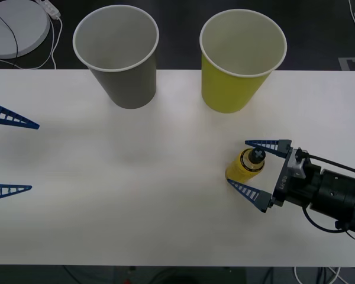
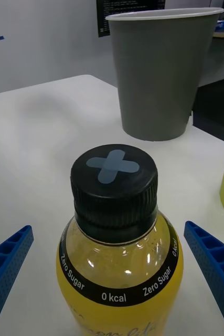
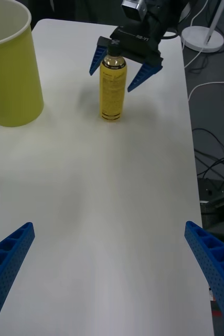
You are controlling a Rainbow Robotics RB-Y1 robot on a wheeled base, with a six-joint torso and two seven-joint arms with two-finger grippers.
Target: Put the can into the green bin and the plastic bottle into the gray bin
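Upright on the white table [image 1: 136,207], black cap uppermost, the small clear plastic bottle of yellow drink [image 1: 246,166] stands near the yellow-green paper cup [image 1: 239,65]. Around it, untouching, the right gripper [image 1: 252,173] reaches in level, fingers spread. The left gripper [image 1: 9,155] waits, likewise spread.

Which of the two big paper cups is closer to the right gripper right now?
The yellow-green paper cup. It stands just beyond the open right gripper, which straddles the small yellow-drink bottle; the gray paper cup is farther, toward the robot's left.
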